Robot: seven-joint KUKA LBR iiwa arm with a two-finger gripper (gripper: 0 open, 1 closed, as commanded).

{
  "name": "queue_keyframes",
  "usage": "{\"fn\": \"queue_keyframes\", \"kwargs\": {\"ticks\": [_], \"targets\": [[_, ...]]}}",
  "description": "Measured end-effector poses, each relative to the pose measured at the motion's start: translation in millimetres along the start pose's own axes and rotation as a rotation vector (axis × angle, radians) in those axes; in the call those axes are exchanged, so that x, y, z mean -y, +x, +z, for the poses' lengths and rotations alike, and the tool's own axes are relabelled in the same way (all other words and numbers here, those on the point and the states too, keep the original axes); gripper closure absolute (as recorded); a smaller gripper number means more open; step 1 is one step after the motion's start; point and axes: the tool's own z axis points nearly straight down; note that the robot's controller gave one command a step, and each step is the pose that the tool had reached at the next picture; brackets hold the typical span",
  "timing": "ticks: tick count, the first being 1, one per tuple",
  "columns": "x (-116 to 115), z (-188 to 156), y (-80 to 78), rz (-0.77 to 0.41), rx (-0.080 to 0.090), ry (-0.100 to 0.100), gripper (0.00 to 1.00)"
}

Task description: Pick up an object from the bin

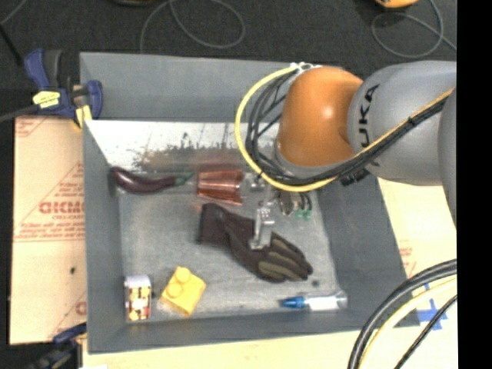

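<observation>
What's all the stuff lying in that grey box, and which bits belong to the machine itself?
bin: one, grey metal, holds all the loose things
glove: one, dark brown-black, lying flat in the middle
eggplant toy: one, dark purple, by the far wall, left
copper-coloured cylinder: one, reddish-brown, by the far wall, right of the eggplant toy
yellow block: one, yellow with studs, near-left part
small box: one, white and red, near-left corner, beside the yellow block
marker pen: one, white with a blue end, along the near wall, right
arm: one, grey with an orange cover and cables, reaching in from the right
gripper: one, metal, down over the glove
</observation>
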Motion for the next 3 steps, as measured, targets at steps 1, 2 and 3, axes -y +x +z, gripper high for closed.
{"fn": "queue_keyframes", "kwargs": {"ticks": [1,2,3], "targets": [[4,45,6.9,0.086,-0.009,0.001,0.0],[-5,35,23.8,0.333,-0.001,0.0,0.0],[9,87,31.1,0.241,-0.001,0.0,0.0]]}}
